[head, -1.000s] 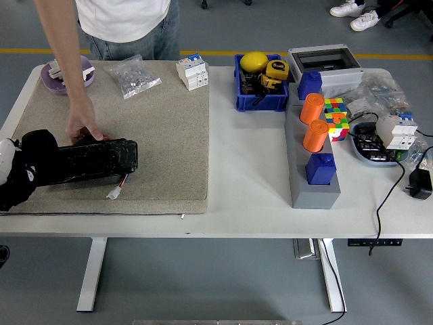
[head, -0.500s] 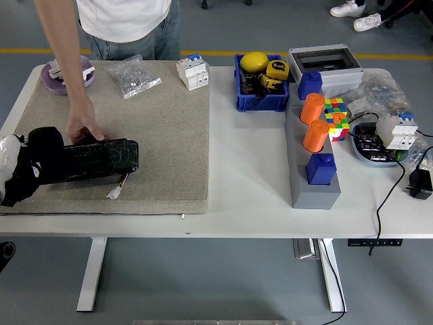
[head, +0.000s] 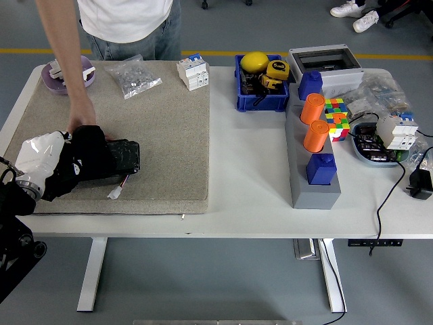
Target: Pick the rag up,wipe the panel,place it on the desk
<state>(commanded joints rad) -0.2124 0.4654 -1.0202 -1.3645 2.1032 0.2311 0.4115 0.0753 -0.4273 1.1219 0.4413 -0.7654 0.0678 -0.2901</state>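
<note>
A black panel [head: 126, 156] with a red-and-white lead lies at the left of a beige mat [head: 166, 135]. My left hand [head: 42, 161], white-backed, comes in from the lower left and is shut on a black rag [head: 84, 162]. The rag is pressed onto the panel and hides its left and middle part; only the right end shows. A person stands at the far side. Their hand [head: 82, 122] rests on the panel's far edge, just above the rag. My right hand is out of view.
On the mat's far edge sit a purple dish [head: 49, 80], a bag of small parts [head: 134, 76] and a white breaker [head: 191, 72]. To the right are a blue bin [head: 242, 95], a grey rack [head: 301, 179] with orange cylinders, a colour cube and cables.
My left hand has slid the rag to the right along the panel, from its left end to its middle. The person's hand has stayed on the panel's far edge.
</note>
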